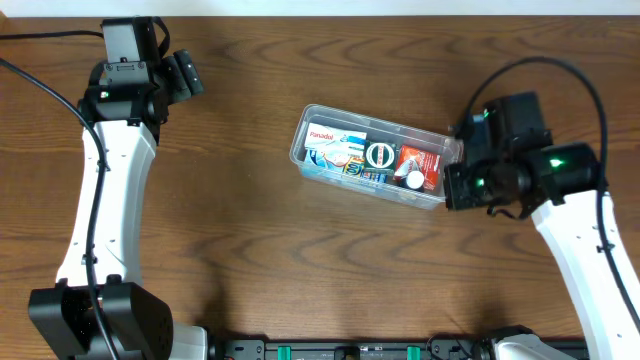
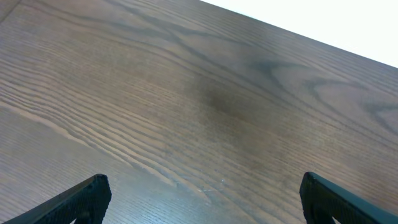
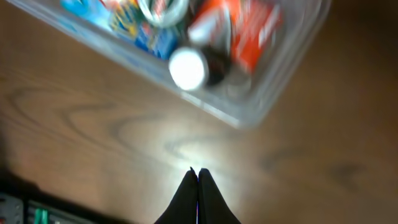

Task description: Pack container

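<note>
I see the clear plastic rectangular tub with rounded corners and a rim, the container (image 1: pixel 298 148), lying just right of centre in the overhead view, skewed so that its right end dips toward the lower right. It sits flat on the dark brown wooden tabletop (image 1: pixel 230 230). Inside are a white and red Panadol box (image 1: pixel 322 133), a dark square box with a white ring on it, a red carton (image 1: pixel 420 163) and a small white-capped piece (image 1: pixel 414 180). The right fingers (image 3: pixel 194 186) are pressed together on nothing, just short of the tub's right-hand corner, with a strip of bare wood between. The left fingers (image 2: pixel 93 193) stand wide apart over bare wood at the upper left, well away. I judge the tub light even when loaded, thin-walled and springy, smooth enough to skate if nudged. I would pinch a short end wall over the rim, one finger inside and one out, rather than squeeze the long sides, which would probably bow.
</note>
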